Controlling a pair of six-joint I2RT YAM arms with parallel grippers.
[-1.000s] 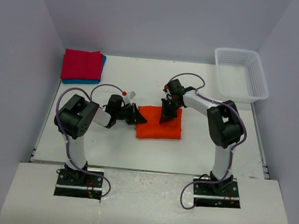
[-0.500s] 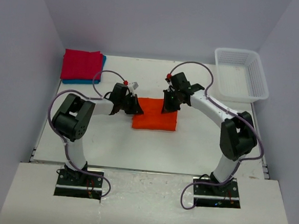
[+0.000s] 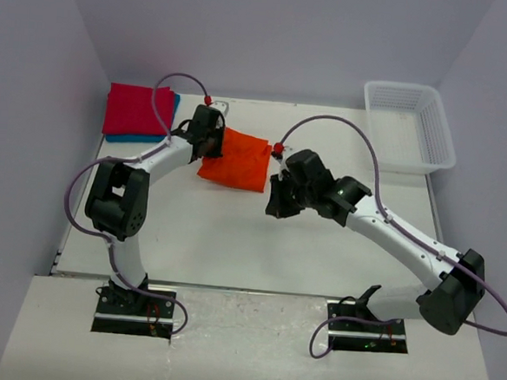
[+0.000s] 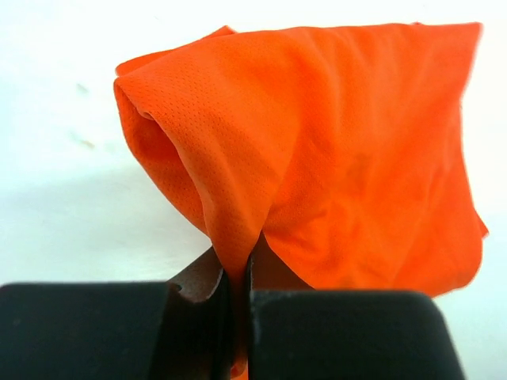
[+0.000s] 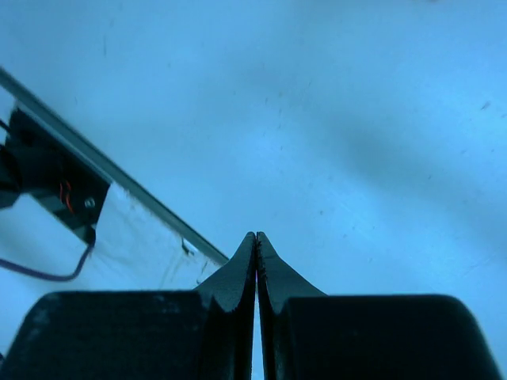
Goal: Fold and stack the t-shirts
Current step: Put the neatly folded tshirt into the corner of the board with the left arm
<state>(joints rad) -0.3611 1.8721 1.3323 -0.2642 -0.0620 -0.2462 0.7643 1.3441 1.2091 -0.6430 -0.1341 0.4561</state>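
- Since the earlier view, my left gripper (image 3: 206, 141) has carried the orange t-shirt (image 3: 235, 160) from mid-table toward the far-left corner. My right gripper (image 3: 277, 205) has drawn back off the cloth.
- Far left: the red t-shirt (image 3: 137, 110) lies folded on the blue t-shirt (image 3: 140, 138), near the orange one but apart from it.
- Left gripper: its jaws pinch a fold at the orange t-shirt's edge, and the rest spreads out beyond them.
- Right gripper: its jaws are pressed together on nothing, over the bare table (image 3: 232, 249).
- Far right: the white basket (image 3: 440, 133) stands in the corner.
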